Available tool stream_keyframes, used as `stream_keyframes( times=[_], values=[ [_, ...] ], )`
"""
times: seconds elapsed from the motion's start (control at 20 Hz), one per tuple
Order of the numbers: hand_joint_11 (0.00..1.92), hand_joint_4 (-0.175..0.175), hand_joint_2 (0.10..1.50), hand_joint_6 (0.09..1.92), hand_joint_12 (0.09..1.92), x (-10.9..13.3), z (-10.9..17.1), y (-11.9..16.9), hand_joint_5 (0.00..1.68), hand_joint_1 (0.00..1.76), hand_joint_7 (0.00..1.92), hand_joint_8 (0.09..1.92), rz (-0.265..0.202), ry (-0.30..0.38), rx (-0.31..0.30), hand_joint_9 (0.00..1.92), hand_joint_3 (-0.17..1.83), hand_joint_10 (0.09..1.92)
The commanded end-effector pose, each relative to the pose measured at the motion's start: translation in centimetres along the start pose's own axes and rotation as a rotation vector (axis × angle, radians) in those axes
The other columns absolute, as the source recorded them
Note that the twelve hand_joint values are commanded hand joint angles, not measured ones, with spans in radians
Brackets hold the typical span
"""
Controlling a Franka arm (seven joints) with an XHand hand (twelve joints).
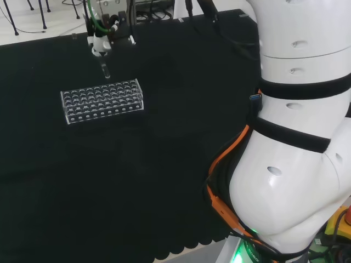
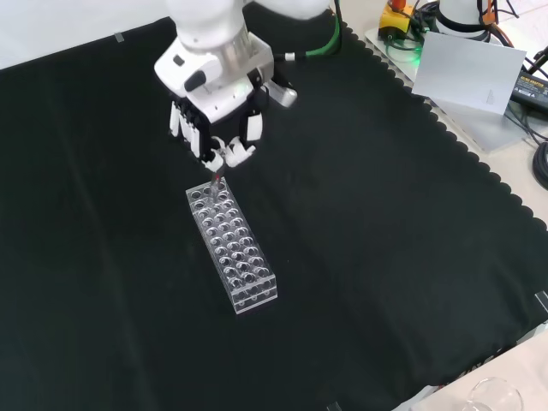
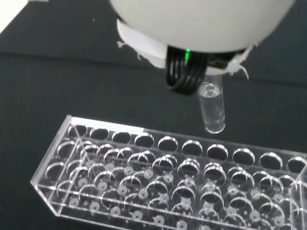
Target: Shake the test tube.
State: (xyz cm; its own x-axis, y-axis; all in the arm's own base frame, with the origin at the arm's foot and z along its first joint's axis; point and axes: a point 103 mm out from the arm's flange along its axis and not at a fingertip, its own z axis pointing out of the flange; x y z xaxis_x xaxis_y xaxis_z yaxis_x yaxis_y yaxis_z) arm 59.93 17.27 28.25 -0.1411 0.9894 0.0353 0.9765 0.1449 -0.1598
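One clear glass test tube hung upright, rounded end down, pinched in the robot hand just above the see-through plastic rack.

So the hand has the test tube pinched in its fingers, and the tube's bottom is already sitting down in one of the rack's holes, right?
Not quite. The hand does pinch the test tube, but the tube's bottom is not in a hole: the wrist view shows its rounded end hanging clear above the rack, with dark cloth visible between them.
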Motion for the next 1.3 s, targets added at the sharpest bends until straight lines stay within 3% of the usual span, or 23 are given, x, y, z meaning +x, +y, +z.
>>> stream_keyframes(
  times=[0.05,0.45,0.65,0.85,1.1,1.3],
  values=[
    [1.04,-0.175,0.44,0.60,1.24,-0.9,-2.2,-0.8,1.36,1.45,1.48,0.62,0.000,0.035,-0.029,1.35,0.93,0.56],
    [1.04,-0.175,0.44,0.60,1.24,-0.4,-4.0,-1.8,1.36,1.45,1.48,0.62,-0.014,0.083,-0.043,1.36,0.94,0.56],
    [1.04,-0.175,0.44,0.60,1.24,1.4,-4.8,-2.2,1.36,1.45,1.48,0.62,-0.035,0.197,-0.026,1.36,0.94,0.56],
    [1.04,-0.175,0.44,0.60,1.24,4.1,-6.0,-2.5,1.36,1.45,1.48,0.62,-0.097,0.280,-0.022,1.36,0.94,0.56],
    [1.04,-0.175,0.44,0.60,1.24,6.5,-7.0,-2.9,1.36,1.45,1.48,0.62,-0.168,0.280,-0.027,1.36,0.94,0.56],
    [1.04,-0.175,0.43,0.60,1.24,5.8,-6.4,-3.1,1.37,1.45,1.48,0.62,-0.157,0.231,-0.022,1.36,0.94,0.56]
  ],
)
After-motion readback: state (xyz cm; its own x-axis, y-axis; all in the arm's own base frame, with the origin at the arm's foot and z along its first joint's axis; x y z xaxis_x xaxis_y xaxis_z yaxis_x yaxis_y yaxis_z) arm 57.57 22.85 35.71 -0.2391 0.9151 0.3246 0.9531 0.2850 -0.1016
